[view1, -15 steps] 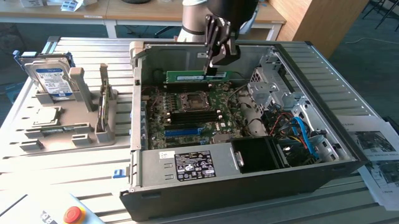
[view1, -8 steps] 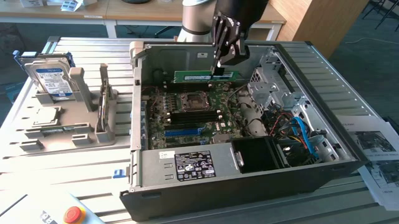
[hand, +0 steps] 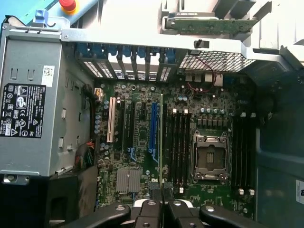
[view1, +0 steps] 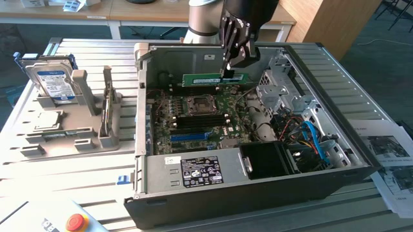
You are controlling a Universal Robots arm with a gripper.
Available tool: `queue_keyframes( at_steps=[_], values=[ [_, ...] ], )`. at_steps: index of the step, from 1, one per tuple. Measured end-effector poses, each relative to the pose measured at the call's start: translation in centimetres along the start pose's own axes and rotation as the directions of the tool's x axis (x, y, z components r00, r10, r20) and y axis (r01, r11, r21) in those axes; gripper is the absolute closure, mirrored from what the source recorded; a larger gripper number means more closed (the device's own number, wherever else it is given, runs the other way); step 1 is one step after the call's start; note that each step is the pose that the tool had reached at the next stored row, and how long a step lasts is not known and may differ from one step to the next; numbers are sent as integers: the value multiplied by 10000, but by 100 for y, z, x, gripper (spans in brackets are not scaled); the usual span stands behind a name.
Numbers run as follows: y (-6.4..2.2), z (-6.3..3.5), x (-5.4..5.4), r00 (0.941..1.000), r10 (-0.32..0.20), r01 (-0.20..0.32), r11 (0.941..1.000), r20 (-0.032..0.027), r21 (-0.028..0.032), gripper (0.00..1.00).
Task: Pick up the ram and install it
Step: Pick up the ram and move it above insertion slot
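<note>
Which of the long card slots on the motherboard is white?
The white slot, the one lying closest to the grey power supply. The slots next to it are black, and the blue slot sits farther from the supply.

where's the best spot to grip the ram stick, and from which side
Take the ram by its top long edge, from above, pinching across its flat faces, as the gripper does now. It hangs on edge over the motherboard, which leaves its lower edge free for a slot.
</note>
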State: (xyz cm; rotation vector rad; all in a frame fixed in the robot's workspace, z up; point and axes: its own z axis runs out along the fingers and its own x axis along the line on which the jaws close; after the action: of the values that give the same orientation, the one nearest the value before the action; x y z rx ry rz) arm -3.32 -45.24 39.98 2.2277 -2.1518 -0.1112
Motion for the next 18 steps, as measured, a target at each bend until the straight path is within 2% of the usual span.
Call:
queue_keyframes(
  at_steps=[7, 14, 18],
  values=[
    [0, 0, 0, 9999, -127, 127, 9996, -21, 272, 88],
    [-1, 5, 0, 9999, -108, 109, 9995, -23, 280, 88],
    [-4, 17, 1, 9998, 188, -188, 9994, 1, 286, 88]
  ],
)
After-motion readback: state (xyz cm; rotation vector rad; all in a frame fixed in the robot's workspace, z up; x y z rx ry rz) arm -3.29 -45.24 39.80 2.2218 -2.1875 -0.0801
